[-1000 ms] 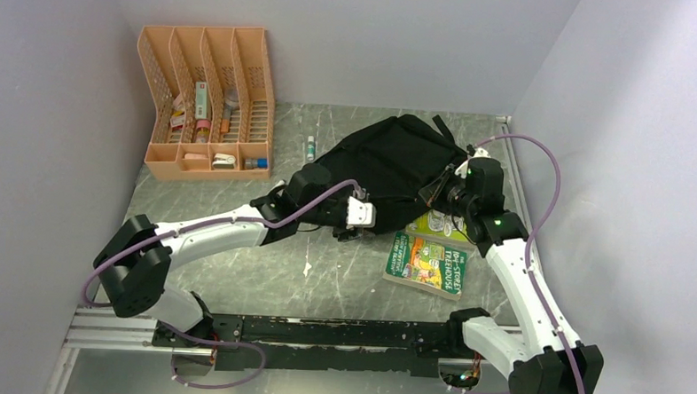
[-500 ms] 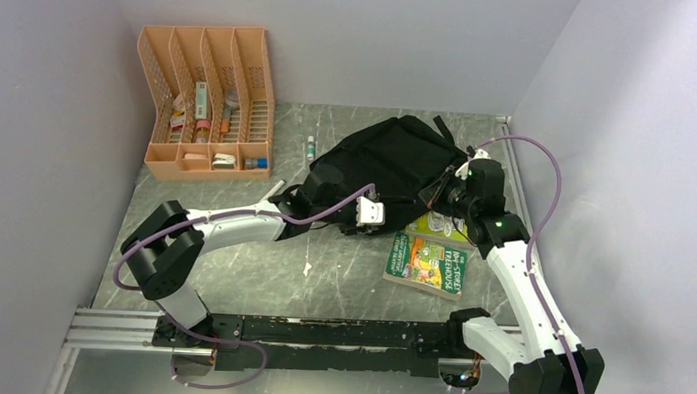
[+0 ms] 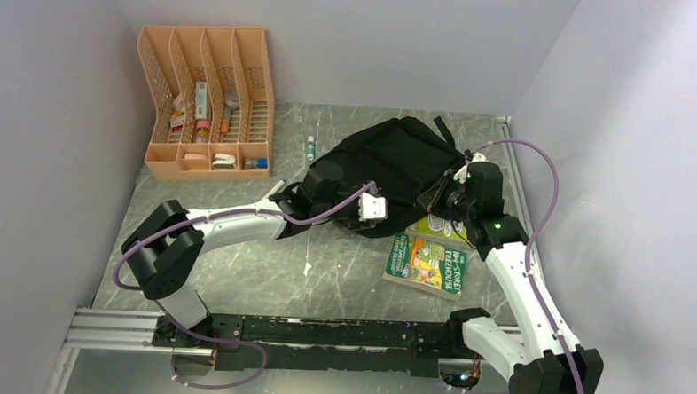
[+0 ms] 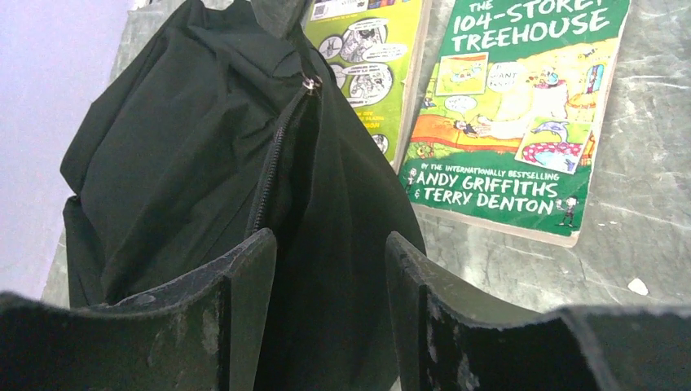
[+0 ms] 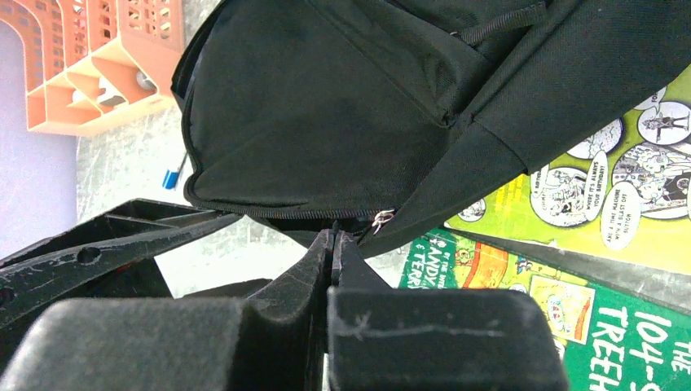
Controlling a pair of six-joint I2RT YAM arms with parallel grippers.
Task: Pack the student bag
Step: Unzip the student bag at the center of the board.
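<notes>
On the table (image 3: pixel 341 285) — student bag (image 3: pixel 391 159) lies diagonally

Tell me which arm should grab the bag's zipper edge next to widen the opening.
Left. The left gripper is open, with the zipper of the student bag just ahead, in line with its jaws. The right gripper is shut at the bag's seam beside the zipper pull.

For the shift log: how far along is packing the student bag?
Nothing looks packed: both books lie outside the student bag, and small items sit in the orange organiser. In hand: the right gripper, jaws shut, pinches the zip edge; the left gripper, jaws open, straddles the fabric there. Left: loading, then zipping.
</notes>
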